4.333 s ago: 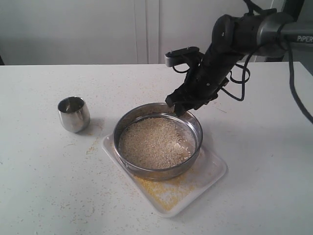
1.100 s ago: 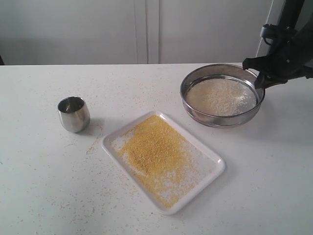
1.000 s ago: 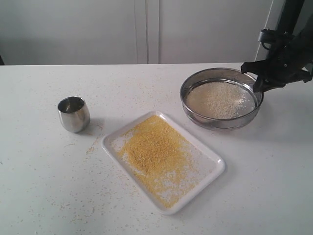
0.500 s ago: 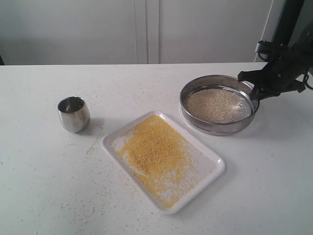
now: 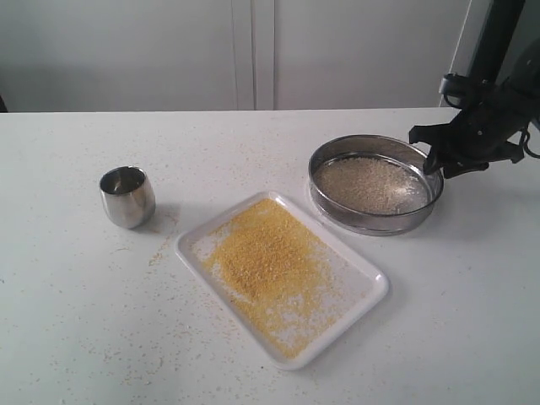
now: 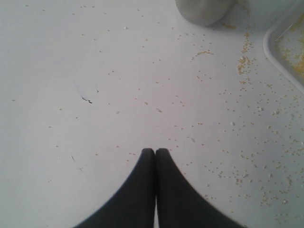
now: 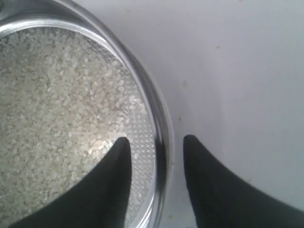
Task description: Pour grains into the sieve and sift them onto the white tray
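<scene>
The steel sieve (image 5: 375, 184) rests on the table at the right, holding pale coarse grains (image 5: 371, 184). My right gripper (image 5: 434, 162) stands open astride its far-right rim, one finger inside, one outside. In the right wrist view the rim (image 7: 159, 128) runs between the right gripper's (image 7: 156, 140) spread fingers with gaps on both sides. The white tray (image 5: 364, 300) lies at the centre with fine yellow grains (image 5: 266, 261) spread over it. My left gripper (image 6: 155, 152) is shut on nothing above bare table, out of the exterior view.
A small steel cup (image 5: 127, 197) stands upright to the left of the tray; its base (image 6: 204, 9) and a tray corner (image 6: 285, 47) show in the left wrist view. Spilled granules dot the tabletop (image 5: 160, 249) around them. A white wall runs behind the table.
The sieve came down from a tilted, lifted hold onto the table. My right gripper then opened off its rim. The tray, cup and left gripper stayed put.
</scene>
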Robot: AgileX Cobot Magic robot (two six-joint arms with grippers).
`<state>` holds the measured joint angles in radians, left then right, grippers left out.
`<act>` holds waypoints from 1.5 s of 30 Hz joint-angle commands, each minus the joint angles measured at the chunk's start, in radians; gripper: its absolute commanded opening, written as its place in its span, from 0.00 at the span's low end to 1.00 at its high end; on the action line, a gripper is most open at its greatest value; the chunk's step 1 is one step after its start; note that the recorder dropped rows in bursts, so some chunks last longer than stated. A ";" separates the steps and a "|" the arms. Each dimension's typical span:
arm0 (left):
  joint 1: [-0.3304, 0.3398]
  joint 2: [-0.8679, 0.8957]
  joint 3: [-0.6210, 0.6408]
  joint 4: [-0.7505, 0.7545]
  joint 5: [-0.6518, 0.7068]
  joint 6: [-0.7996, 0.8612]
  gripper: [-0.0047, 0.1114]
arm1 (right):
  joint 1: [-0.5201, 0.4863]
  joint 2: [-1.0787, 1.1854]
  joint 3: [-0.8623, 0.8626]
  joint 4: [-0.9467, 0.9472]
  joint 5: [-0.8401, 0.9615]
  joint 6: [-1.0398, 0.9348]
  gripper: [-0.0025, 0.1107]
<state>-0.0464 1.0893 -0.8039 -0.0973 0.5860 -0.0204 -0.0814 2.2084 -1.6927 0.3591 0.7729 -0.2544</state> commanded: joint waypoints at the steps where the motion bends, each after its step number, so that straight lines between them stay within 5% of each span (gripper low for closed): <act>1: -0.006 -0.008 0.006 -0.005 0.012 -0.001 0.04 | -0.008 -0.014 -0.007 -0.017 0.015 -0.013 0.39; 11: -0.006 -0.008 0.006 -0.005 0.012 -0.001 0.04 | -0.008 -0.121 -0.007 -0.110 0.091 -0.010 0.38; 22: -0.006 -0.008 0.006 -0.005 0.012 -0.001 0.04 | 0.003 -0.215 -0.007 -0.108 0.320 -0.075 0.02; 45: -0.006 -0.008 0.006 -0.005 0.012 -0.001 0.04 | 0.109 -0.516 0.246 -0.280 0.262 -0.004 0.02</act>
<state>-0.0464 1.0893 -0.8039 -0.0973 0.5860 -0.0204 0.0260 1.7432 -1.4966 0.1166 1.0786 -0.2850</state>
